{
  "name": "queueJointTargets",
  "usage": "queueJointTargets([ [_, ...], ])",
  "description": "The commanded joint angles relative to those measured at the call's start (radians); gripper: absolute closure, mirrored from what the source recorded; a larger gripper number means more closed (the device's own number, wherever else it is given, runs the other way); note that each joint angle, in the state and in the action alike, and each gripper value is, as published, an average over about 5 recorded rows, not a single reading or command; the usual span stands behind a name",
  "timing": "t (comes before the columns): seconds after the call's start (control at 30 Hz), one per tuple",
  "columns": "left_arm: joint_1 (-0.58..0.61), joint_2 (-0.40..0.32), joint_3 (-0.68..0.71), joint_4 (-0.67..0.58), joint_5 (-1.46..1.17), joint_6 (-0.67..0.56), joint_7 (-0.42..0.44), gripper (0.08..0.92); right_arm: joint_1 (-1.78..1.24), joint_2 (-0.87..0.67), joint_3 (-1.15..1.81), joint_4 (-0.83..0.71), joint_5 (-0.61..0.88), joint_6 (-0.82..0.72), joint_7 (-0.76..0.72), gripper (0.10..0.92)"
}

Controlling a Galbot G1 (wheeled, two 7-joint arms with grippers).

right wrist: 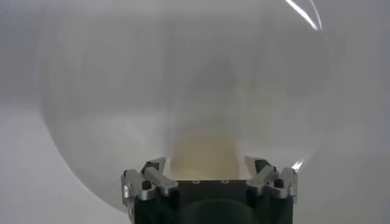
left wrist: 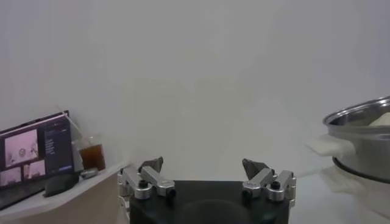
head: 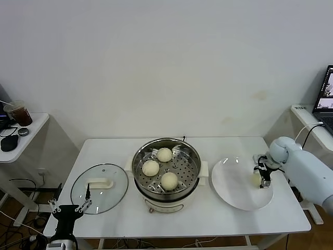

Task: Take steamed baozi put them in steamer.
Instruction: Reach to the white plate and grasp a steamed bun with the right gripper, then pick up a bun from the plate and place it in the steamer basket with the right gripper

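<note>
Three cream-white steamed baozi (head: 165, 154) (head: 151, 167) (head: 169, 180) lie on the perforated tray inside the shiny steel steamer (head: 193, 156) at the table's middle. A fourth baozi (head: 256, 179) (right wrist: 204, 152) sits on the right part of the flat white plate (head: 234, 190) (right wrist: 122, 91). My right gripper (head: 263, 174) (right wrist: 207, 165) is lowered over it, open, one finger on each side of the bun with a thin gap showing. My left gripper (head: 69, 208) (left wrist: 207, 167) is parked open at the table's front left corner, holding nothing. The steamer (left wrist: 362, 131) shows at the edge of the left wrist view.
The round glass lid (head: 99, 188) with a white handle lies left of the steamer. A side table (head: 31, 130) on the left carries a dark drink cup (head: 18, 112) and a mouse (head: 9, 141). A laptop (head: 325, 94) stands on a shelf at the far right.
</note>
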Motion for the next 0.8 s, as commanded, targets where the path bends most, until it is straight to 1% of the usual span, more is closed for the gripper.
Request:
queueJointTargets([
  [0.03,0.0,0.0,0.001,0.0,0.0,-0.001,-0.001,0.177,-0.015,0.043,0.018,-0.044,-0.039,-0.001,0.003,0.318],
  [0.2,0.003,0.001,-0.001,-0.005,0.0,-0.001,-0.001,0.177,-0.004,0.032,0.005,-0.022,-0.027,-0.008,-0.003,0.441],
  [0.33,0.004,0.0,-0.002,-0.008,-0.001,-0.001,-0.001,0.177,0.018,0.0,-0.023,0.025,0.016,-0.019,-0.015,0.503],
  [0.4,0.003,0.001,-0.003,-0.008,-0.001,-0.001,-0.001,0.177,0.04,-0.03,-0.052,0.07,0.056,-0.033,-0.023,0.513],
  [0.53,0.001,0.004,0.002,-0.009,-0.001,0.0,0.0,0.177,0.149,-0.137,-0.159,0.23,0.201,-0.098,-0.042,0.516],
  [0.67,-0.01,0.006,0.015,-0.01,0.0,0.002,0.001,0.177,0.366,-0.213,-0.321,0.369,0.357,-0.181,-0.043,0.516],
  [0.8,-0.021,0.01,0.029,-0.01,0.0,0.004,0.002,0.177,0.643,-0.211,-0.541,0.474,0.541,-0.252,-0.024,0.514],
])
